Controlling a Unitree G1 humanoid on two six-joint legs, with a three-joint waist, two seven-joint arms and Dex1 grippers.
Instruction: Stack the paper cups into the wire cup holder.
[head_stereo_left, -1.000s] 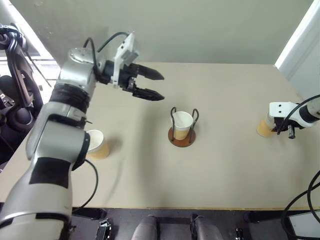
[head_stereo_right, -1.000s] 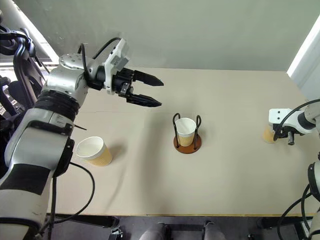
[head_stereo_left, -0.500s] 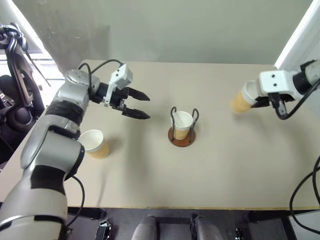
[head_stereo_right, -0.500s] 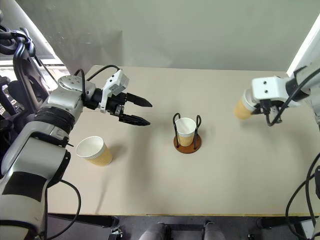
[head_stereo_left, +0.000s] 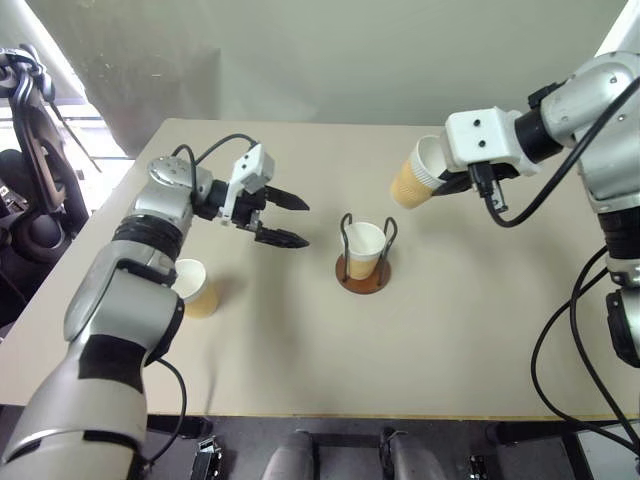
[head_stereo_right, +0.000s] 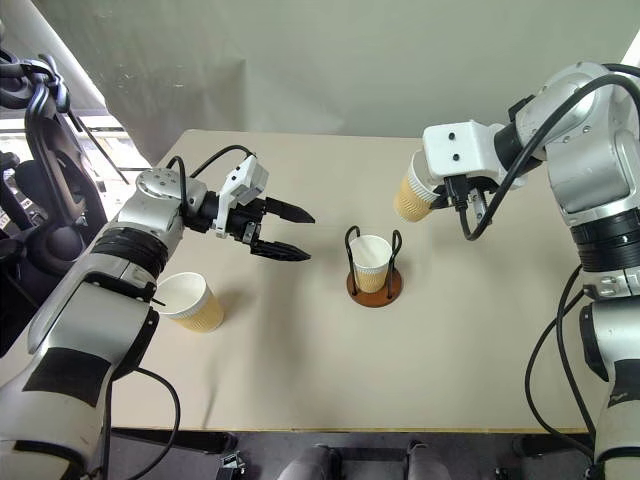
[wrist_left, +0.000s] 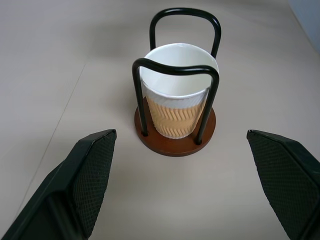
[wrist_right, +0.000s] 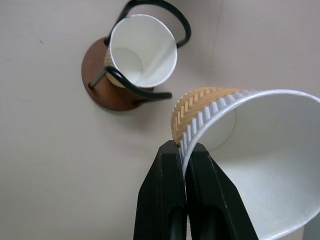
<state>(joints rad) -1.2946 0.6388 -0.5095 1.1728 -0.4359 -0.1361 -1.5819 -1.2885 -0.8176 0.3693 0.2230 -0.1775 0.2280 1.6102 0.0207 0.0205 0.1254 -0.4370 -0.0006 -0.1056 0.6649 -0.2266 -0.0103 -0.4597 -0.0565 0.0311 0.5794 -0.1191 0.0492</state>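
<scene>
The wire cup holder (head_stereo_left: 364, 262) stands near the middle of the desk (head_stereo_left: 450, 340), with 1 paper cup (head_stereo_left: 365, 248) upright between its 2 dark wire loops on the reddish-brown disc base.

The right arm reaches in from the right, held above the desk, its wrist bent toward the holder. The right tool (wrist_right: 183, 159) is pinched closed on the wall of a 2nd paper cup (head_stereo_left: 414, 176), 1 finger inside the rim and 1 outside. That cup hangs tilted in the air, up and to the right of the holder, apart from it.

The left arm stretches across from the left, forearm low over the desk. The left tool (head_stereo_left: 281, 218) points toward the holder, its 2 black fingers spread wide and holding nothing.

A 3rd paper cup (head_stereo_right: 190, 302) stands on the desk beside the left forearm, well apart from the holder.
</scene>
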